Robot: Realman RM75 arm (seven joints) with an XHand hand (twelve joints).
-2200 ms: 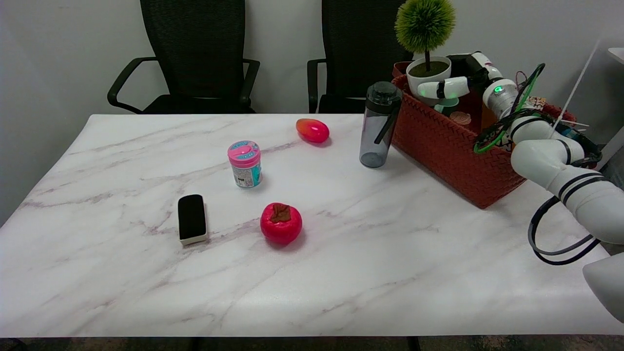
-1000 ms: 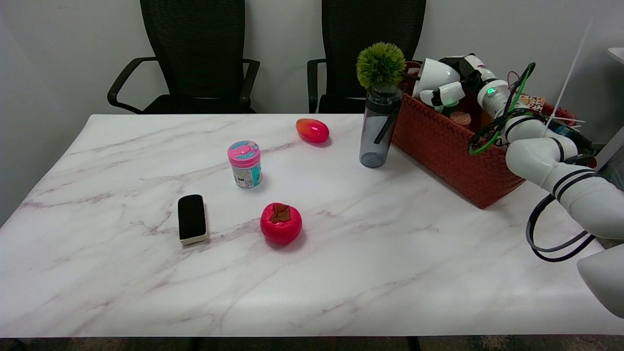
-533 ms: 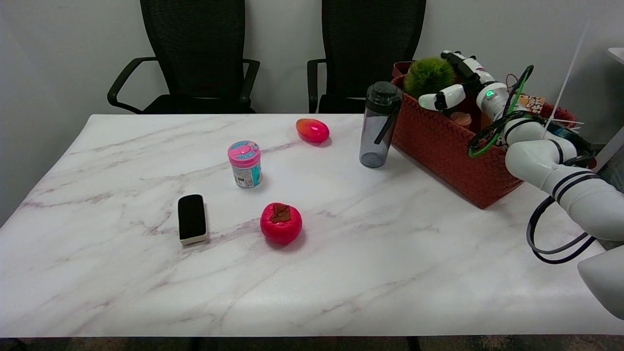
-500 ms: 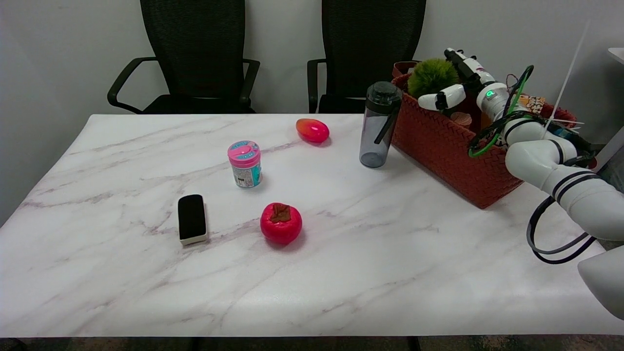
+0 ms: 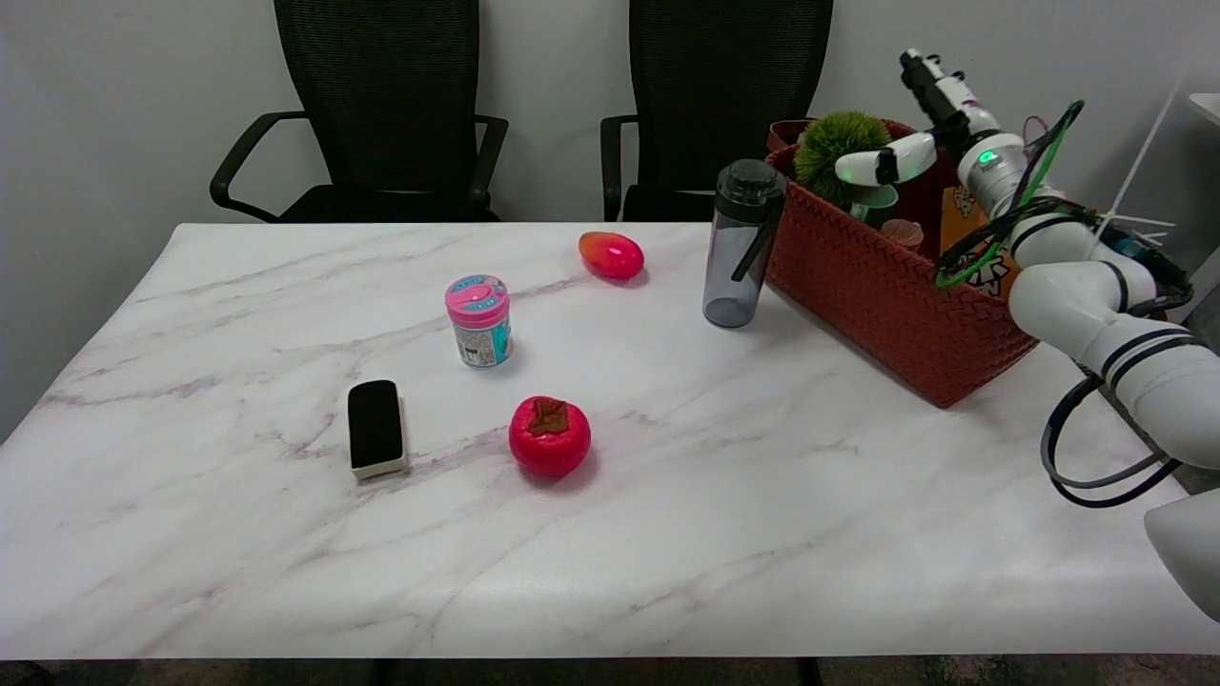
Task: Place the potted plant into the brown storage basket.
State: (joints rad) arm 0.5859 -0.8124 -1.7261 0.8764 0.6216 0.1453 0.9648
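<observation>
Seemingly the job is all but finished: the potted plant (image 5: 839,157) lies inside the brown basket (image 5: 886,305) at its far left corner, only its green tuft showing above the rim, so I cannot tell whether the pot stands upright. The right hand (image 5: 920,124) hangs above the basket with its fingers (image 5: 882,164) spread and holding nothing. What remains, I judge, is drawing the arm clear.

Right arm outstretched, its hand (image 5: 920,119) raised, fingers spread apart, holding nothing.
</observation>
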